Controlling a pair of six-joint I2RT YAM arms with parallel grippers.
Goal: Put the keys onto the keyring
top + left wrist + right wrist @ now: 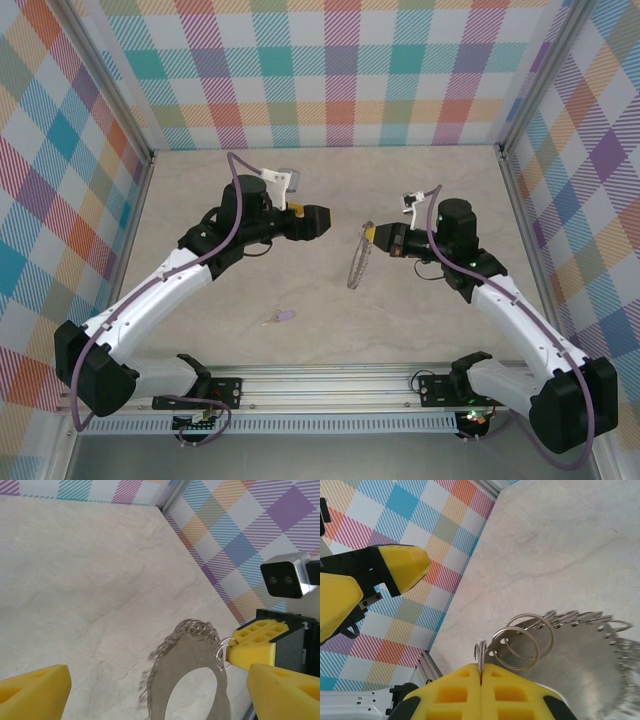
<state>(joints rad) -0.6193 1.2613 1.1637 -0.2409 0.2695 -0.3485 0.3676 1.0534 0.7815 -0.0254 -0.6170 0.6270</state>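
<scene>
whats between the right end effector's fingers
One small silvery loop on the keyring's rim, pinched between the shut yellow fingers of the right end effector. The loop's lower part is hidden in the closed seam, so how deep the grip goes cannot be seen.

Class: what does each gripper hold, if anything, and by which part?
Right gripper pinches the keyring by a small loop on its rim; left gripper holds nothing.
</scene>
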